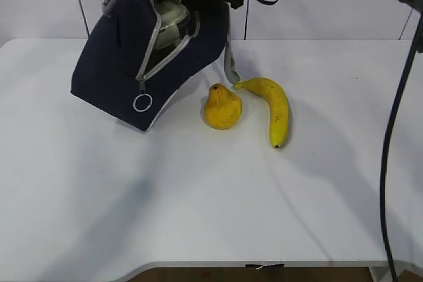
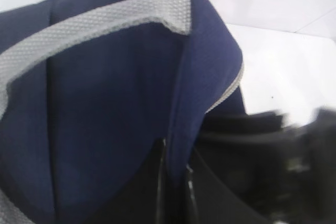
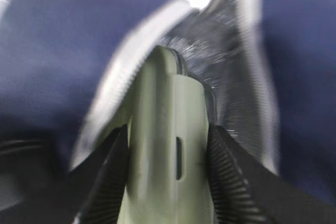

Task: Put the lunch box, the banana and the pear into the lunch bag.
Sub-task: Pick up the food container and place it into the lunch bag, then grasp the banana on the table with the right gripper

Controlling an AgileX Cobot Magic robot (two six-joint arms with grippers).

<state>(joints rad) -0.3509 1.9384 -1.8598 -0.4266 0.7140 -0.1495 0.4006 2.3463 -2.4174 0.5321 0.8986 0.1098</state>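
The right gripper (image 3: 168, 177) is closing on the lunch box (image 3: 168, 150): its two ribbed fingers (image 3: 231, 171) are at the left and right sides of the green lid. The box is tilted on its edge and is partly inside the lunch bag (image 1: 125, 64), between the two zipper edges of the opening. In the exterior view, the pale lid shows in the open mouth of the bag, right under the dark arms.

The left gripper (image 2: 176, 182) is at the blue fabric of the bag, just beside the grey strap (image 2: 94, 24). It seems to hold the edge of the opening; its fingers are dark and blurred, but they are shut.

The pear (image 1: 223, 107) and the banana (image 1: 274, 107) lie on the bench (image 1: 211, 196), well apart from both grippers, on the near right side of the bag.

In my judgement, the risk is at the opening. The box fills most of the gap, so a corner can catch on the zipper edge and push the soft bag instead of going in. If the left gripper loses the fabric, the mouth may close around the box. A release too soon can let the box tip out.
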